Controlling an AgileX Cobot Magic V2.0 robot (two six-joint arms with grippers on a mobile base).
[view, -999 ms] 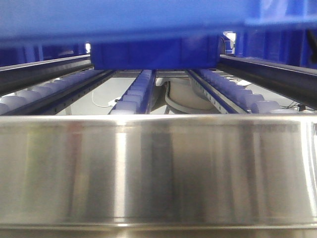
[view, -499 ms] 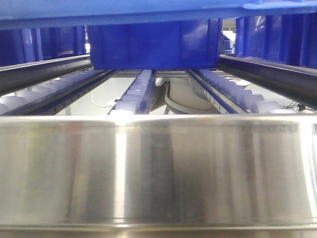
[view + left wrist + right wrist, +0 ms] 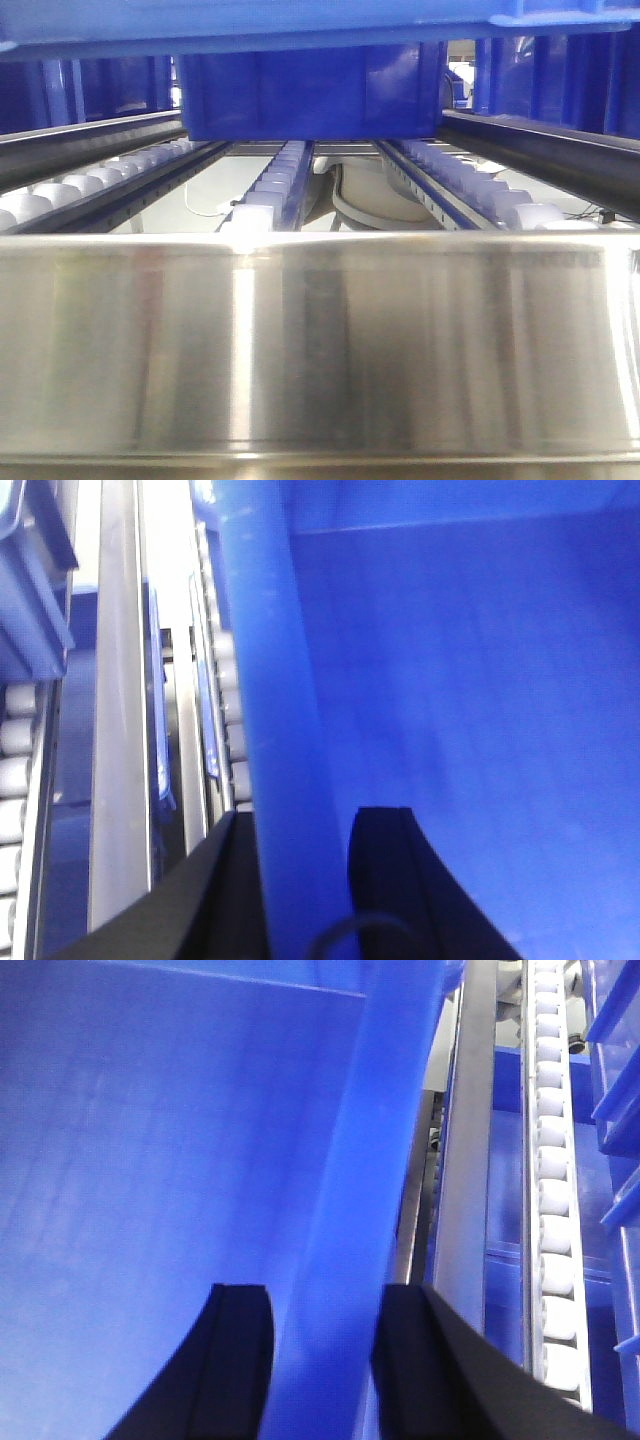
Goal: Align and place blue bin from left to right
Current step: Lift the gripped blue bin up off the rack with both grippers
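- Jaws of the left gripper (image 3: 305,815): two matte black, curved fingers (image 3: 390,880) straddle one side wall of the blue bin (image 3: 480,680). One finger is outside and one inside, closed narrow on the thick rounded rim.
- Jaws of the right gripper (image 3: 322,1290): they pinch the opposite wall in the same way, with the rim between them.
- Blue bin (image 3: 150,1160): bright-blue plastic with smooth, flat inner walls and a faint sheen. It is held between both grippers over a roller lane.
- Steel rail (image 3: 120,680): a long strip of brushed grey metal that runs alongside the bin. Its twin (image 3: 470,1160) lies just beside the other wall.
- Roller tracks (image 3: 275,185): rows of small white plastic cylinders seated in dark perforated channels, running away from the front camera.
- Second blue bin (image 3: 310,95): it has ribbed corners and sits on the tracks at the far end.
- Blue band (image 3: 250,25): a blurred strip across the top of the front view. Whether it is the held bin cannot be told.
- Steel panel (image 3: 320,340): polished, streaked with reflections, and filling the foreground.
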